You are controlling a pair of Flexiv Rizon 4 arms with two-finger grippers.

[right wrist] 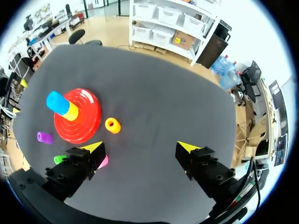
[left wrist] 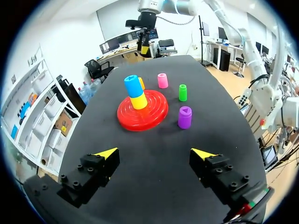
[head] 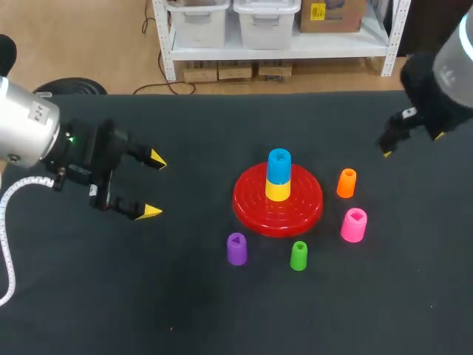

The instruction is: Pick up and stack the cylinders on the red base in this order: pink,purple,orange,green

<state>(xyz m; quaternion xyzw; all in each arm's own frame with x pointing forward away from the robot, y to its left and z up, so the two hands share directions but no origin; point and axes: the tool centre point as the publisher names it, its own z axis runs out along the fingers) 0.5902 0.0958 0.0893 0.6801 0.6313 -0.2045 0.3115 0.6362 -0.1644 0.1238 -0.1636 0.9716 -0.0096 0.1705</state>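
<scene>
Pink cylinder [head: 354, 225] stands on the table just beside the red base [head: 247, 200], untouched, so step one isn't started. The base already carries a yellow cylinder [head: 278, 190] with a blue cylinder [head: 278, 166] on top. Right gripper [right wrist: 140, 148] is spread wide and empty, probably nearest orange. Left gripper [head: 154, 185] is spread, empty and well apart. Next: right arm centres over pink, descends, closes.
</scene>
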